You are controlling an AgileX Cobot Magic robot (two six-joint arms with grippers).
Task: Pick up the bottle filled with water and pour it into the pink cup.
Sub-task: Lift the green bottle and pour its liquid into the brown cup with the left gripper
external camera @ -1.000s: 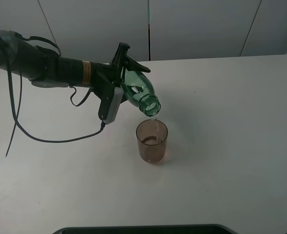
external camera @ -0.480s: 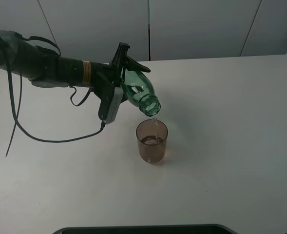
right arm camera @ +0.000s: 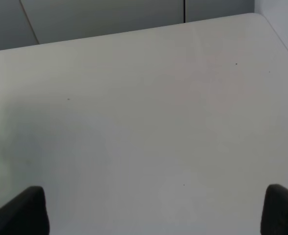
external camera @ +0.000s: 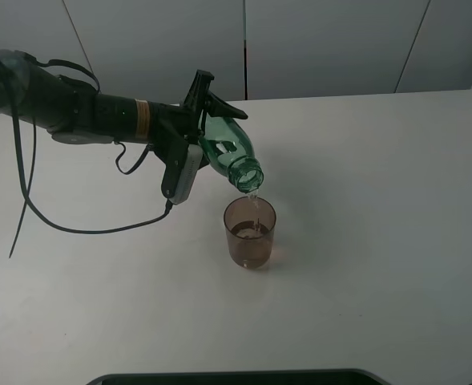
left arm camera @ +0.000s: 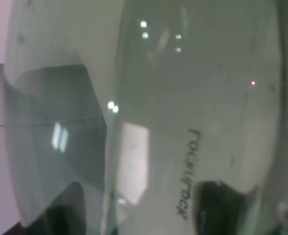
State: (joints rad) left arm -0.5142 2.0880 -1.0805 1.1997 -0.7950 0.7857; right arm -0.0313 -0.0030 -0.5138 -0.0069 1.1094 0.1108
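Note:
My left gripper (external camera: 210,119) is shut on the green-tinted bottle (external camera: 229,149) and holds it tilted, neck down to the right. The open mouth is just above the far rim of the pink cup (external camera: 250,233). A thin stream of water falls into the cup, which stands upright on the table with a little liquid in it. In the left wrist view the bottle's wall (left arm camera: 173,122) fills the picture. My right gripper (right arm camera: 156,213) is open and empty over bare table; only its dark fingertips (right arm camera: 29,213) show, and it is out of the exterior view.
The white table (external camera: 380,200) meets grey wall panels at the back. A black cable (external camera: 83,228) hangs from the left arm down to the table on the left. A dark edge (external camera: 236,377) runs along the front.
The left arm and the bottle hold the same tilted pose. Water keeps trickling into the cup.

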